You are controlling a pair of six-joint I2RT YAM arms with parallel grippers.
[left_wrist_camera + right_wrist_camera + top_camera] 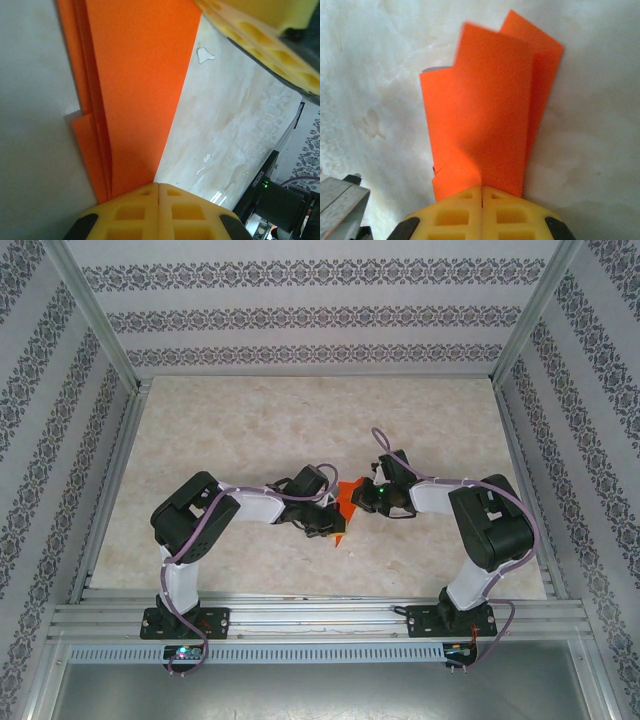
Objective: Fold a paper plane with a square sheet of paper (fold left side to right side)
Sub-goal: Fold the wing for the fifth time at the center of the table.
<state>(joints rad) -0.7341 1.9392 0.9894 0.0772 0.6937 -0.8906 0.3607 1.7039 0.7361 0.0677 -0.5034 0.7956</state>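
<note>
**Paper (pixel 343 502) pinched from both sides**

The left gripper (pixel 158 186) is clenched on the folded orange paper, which runs out from between its fingertips. The right gripper (pixel 482 190) clamps the opposite end. The paper sits between them, over the table (pixel 250 430).

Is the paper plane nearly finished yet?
Partway, it seems. Done: the orange paper is already creased into a narrow shape of several stacked layers. In hand: the left gripper and right gripper are both shut on it, coming from opposite sides. Left: no spread wings show, so more folds look needed.
</note>
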